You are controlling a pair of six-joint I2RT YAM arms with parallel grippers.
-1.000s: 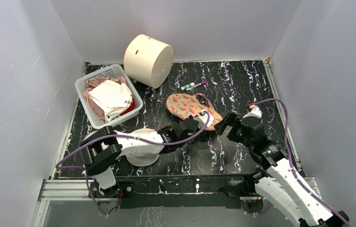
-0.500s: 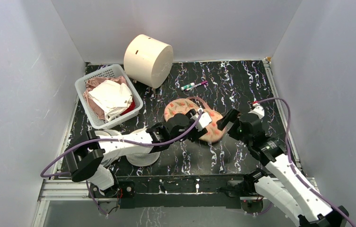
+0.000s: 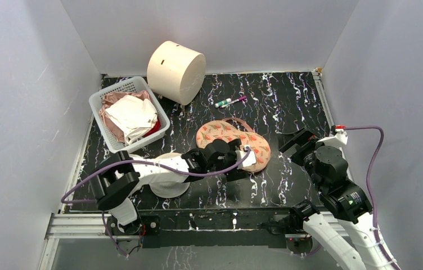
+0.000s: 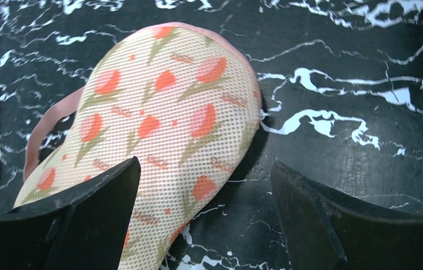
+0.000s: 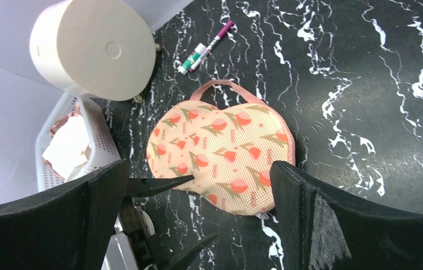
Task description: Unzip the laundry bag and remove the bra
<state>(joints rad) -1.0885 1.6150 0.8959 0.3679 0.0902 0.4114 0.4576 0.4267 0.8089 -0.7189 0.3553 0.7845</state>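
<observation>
The laundry bag (image 3: 233,142) lies flat in the middle of the black marbled table, peach mesh with orange and green motifs and a pink loop strap (image 4: 46,122). It looks closed, and the bra is hidden. My left gripper (image 3: 242,164) is open at the bag's near edge. In the left wrist view one finger sits over the bag (image 4: 170,107) and the other over bare table, gripper (image 4: 205,163) holding nothing. My right gripper (image 3: 296,143) hangs open to the right of the bag, apart from it. From the right wrist view the whole bag (image 5: 223,154) shows between the wide jaws of that gripper (image 5: 199,166).
A cream cylinder (image 3: 175,70) lies on its side at the back. A white basket (image 3: 99,104) with white and pinkish cloth stands at the left. Two markers (image 3: 230,102) lie behind the bag. A white round object (image 3: 167,188) sits under the left arm. Grey walls enclose three sides.
My left gripper was shut at the bag and has opened. The bag now lies flat, a little nearer. My right arm has drawn back to the right, still open.
</observation>
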